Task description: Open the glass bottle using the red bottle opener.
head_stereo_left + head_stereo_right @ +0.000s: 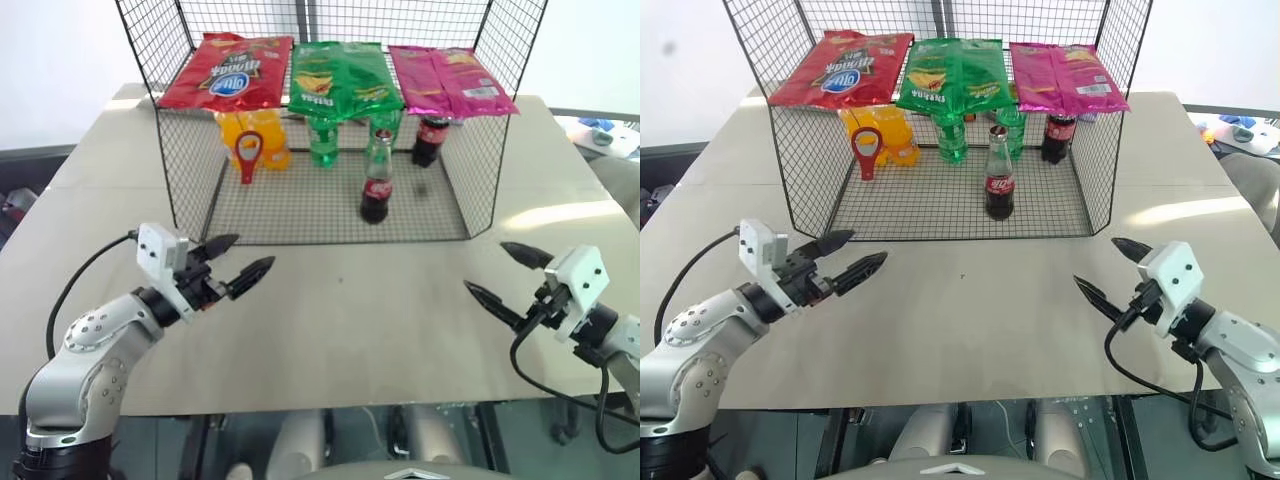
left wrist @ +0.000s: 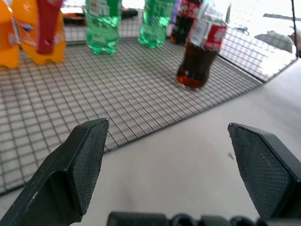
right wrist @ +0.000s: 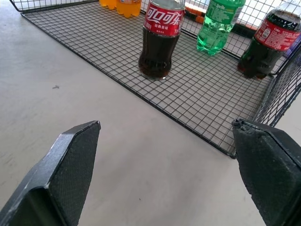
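Observation:
The glass bottle, clear with dark liquid and a red label, stands upright on the wire shelf floor near its front middle; it also appears as the bottle. The red bottle opener hangs in front of the orange bottles at the shelf's back left. My left gripper hovers open over the table, in front of the shelf's left corner. My right gripper is open too, in front of the shelf's right corner. Both hold nothing and are apart from the bottle.
A black wire rack encloses the shelf on three sides, with snack bags lying on top. Inside stand orange bottles, green plastic bottles and a stubby dark red-capped bottle. The beige table spreads in front.

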Controlling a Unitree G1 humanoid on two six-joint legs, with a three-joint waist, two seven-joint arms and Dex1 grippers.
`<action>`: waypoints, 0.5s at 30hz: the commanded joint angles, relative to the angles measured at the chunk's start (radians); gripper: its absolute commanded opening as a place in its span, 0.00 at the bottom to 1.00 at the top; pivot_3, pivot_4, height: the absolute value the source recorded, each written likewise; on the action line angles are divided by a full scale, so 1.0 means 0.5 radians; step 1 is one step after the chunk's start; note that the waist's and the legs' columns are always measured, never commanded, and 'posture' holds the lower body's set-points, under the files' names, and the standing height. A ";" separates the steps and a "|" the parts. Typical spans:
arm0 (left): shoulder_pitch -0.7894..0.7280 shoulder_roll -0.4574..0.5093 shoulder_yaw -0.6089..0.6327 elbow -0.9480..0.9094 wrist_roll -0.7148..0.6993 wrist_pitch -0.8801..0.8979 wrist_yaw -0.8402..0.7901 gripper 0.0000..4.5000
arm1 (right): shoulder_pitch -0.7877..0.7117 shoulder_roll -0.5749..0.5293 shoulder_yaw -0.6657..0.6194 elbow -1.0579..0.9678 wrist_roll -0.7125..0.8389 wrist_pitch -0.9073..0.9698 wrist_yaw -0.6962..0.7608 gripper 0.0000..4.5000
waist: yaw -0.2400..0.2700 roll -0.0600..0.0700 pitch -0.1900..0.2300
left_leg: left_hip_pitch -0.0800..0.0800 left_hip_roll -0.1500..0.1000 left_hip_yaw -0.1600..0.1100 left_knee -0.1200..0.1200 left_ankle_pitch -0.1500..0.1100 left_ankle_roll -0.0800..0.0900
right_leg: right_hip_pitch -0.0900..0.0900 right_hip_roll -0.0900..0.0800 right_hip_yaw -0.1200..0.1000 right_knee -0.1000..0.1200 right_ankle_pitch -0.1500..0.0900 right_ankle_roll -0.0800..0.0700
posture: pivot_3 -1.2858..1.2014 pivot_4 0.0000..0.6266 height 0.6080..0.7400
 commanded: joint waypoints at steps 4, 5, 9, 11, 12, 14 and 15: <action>-0.075 0.010 0.093 0.009 0.013 0.003 0.108 0.98 | -0.068 0.066 0.005 -0.065 0.141 -0.129 0.073 1.00 | -0.001 0.000 0.000 | 0.001 0.000 0.001 0.000 0.003 -0.004 | 0.000 0.001 0.001 0.000 0.001 0.002 | 0.52 0.24 1.00; -0.085 0.017 0.098 0.025 0.007 0.018 0.116 0.98 | -0.083 0.077 0.012 -0.075 0.173 -0.147 0.099 1.00 | -0.001 0.000 0.000 | 0.001 0.000 0.001 0.000 0.003 -0.004 | 0.000 0.001 0.001 0.000 0.002 0.003 | 0.52 0.24 1.00; -0.170 0.053 0.095 0.130 0.032 -0.015 0.084 0.98 | -0.170 0.138 0.044 -0.129 0.296 -0.255 0.175 1.00 | 0.000 0.000 0.000 | 0.001 0.000 0.000 0.000 0.002 -0.003 | 0.000 0.001 0.001 0.001 0.002 0.003 | 0.52 0.24 1.00; -0.225 0.074 0.085 0.199 0.079 -0.060 0.075 0.98 | -0.259 0.182 0.059 -0.173 0.418 -0.236 0.140 1.00 | -0.001 0.000 0.000 | 0.001 0.000 0.000 0.000 0.001 -0.002 | 0.000 0.001 0.001 0.001 0.002 0.003 | 0.52 0.24 1.00; -0.247 0.081 0.075 0.225 0.093 -0.087 0.051 0.98 | -0.293 0.201 0.069 -0.194 0.446 -0.238 0.123 1.00 | -0.002 0.000 0.000 | 0.001 0.000 0.001 0.000 0.001 -0.002 | 0.000 0.001 0.001 0.001 0.002 0.003 | 0.52 0.24 1.00; -0.274 0.100 0.058 0.266 0.126 -0.130 0.009 0.98 | -0.331 0.234 0.084 -0.232 0.494 -0.228 0.079 1.00 | -0.001 0.000 0.000 | 0.001 0.000 0.001 0.000 0.003 -0.005 | 0.000 0.001 0.001 0.001 0.002 0.003 | 0.52 0.24 1.00; -0.305 0.106 0.051 0.297 0.136 -0.134 -0.001 0.98 | -0.340 0.247 0.087 -0.261 0.529 -0.219 0.057 1.00 | 0.001 0.000 0.000 | 0.001 0.000 0.000 0.000 0.003 -0.005 | 0.000 0.001 0.001 0.001 0.002 0.003 | 0.52 0.24 1.00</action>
